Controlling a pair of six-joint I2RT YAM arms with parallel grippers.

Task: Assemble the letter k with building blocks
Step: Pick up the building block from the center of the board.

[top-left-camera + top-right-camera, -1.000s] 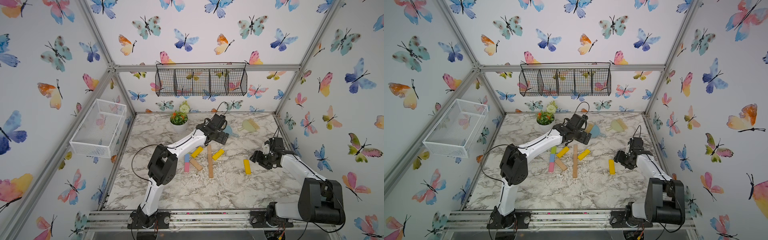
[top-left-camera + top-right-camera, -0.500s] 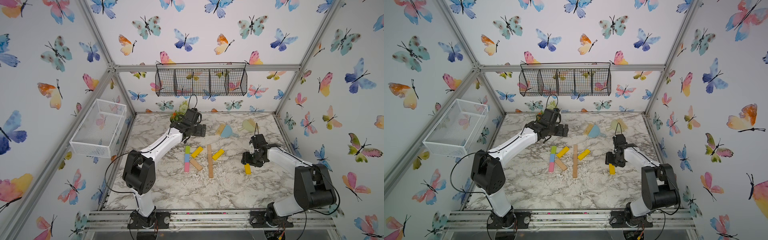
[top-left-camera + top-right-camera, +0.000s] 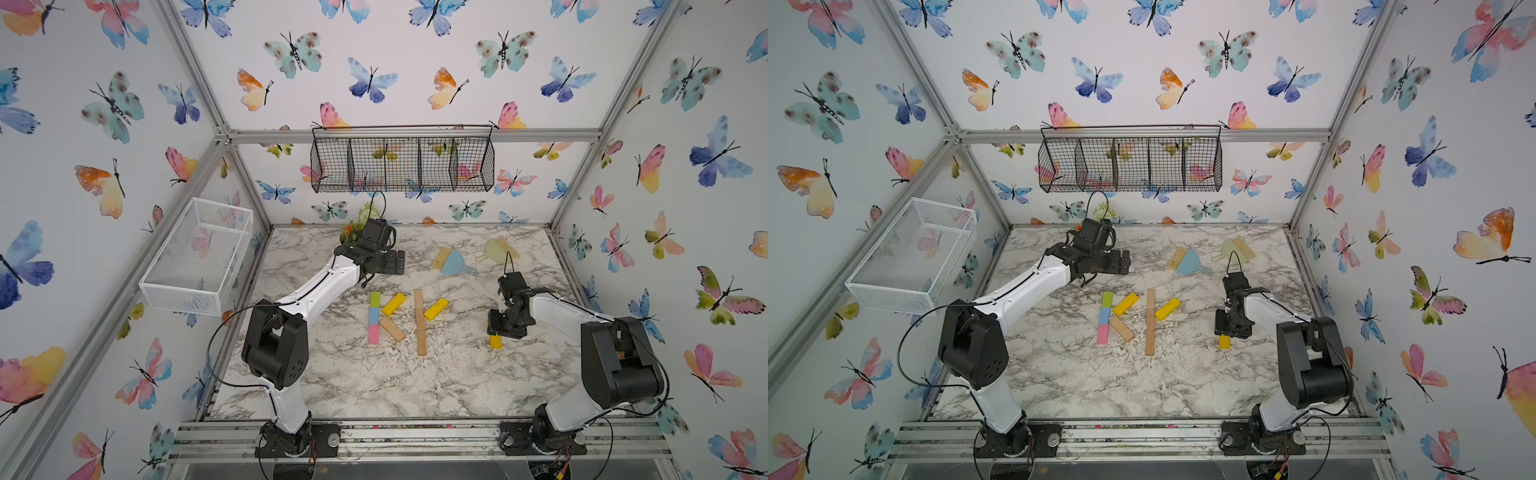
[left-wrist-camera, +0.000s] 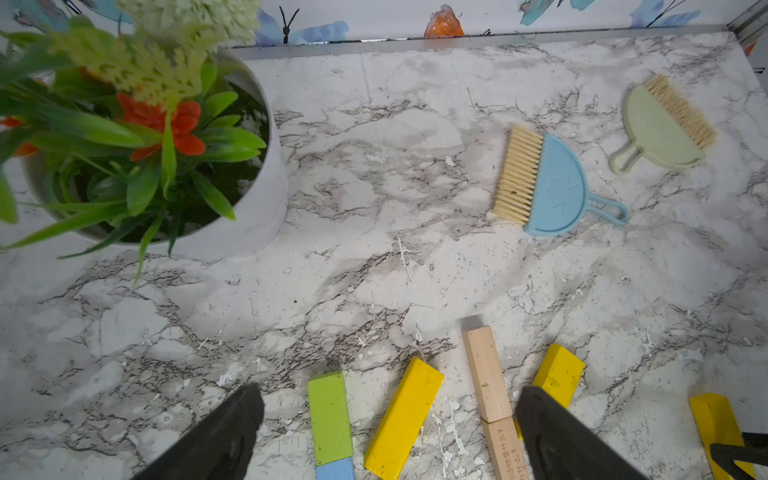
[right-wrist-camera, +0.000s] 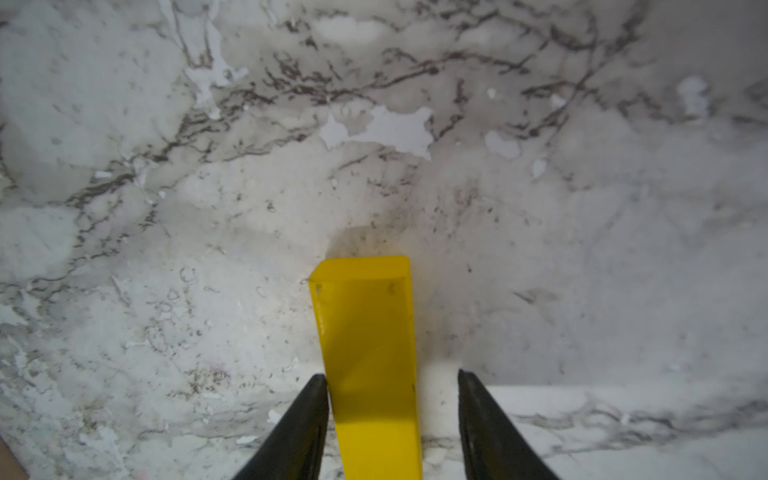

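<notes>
Butterfly-papered walls (image 3: 395, 62) in an aluminium frame (image 3: 415, 135) enclose a marble-patterned counter (image 3: 374, 395) under soft, even light, a black wire basket (image 3: 402, 164) hanging above its far edge and a white mesh basket (image 3: 195, 253) beside its left edge.

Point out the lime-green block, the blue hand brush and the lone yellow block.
lime-green block (image 4: 330, 415): left wrist view, middle of its top face.
blue hand brush (image 4: 559, 187): left wrist view, plastic body.
lone yellow block (image 5: 368, 361): right wrist view, top face.

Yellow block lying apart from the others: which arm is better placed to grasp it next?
Right. The right tool straddles the yellow block, jaws not yet shut; the left tool hangs open by the plant pot, farther off.
</notes>
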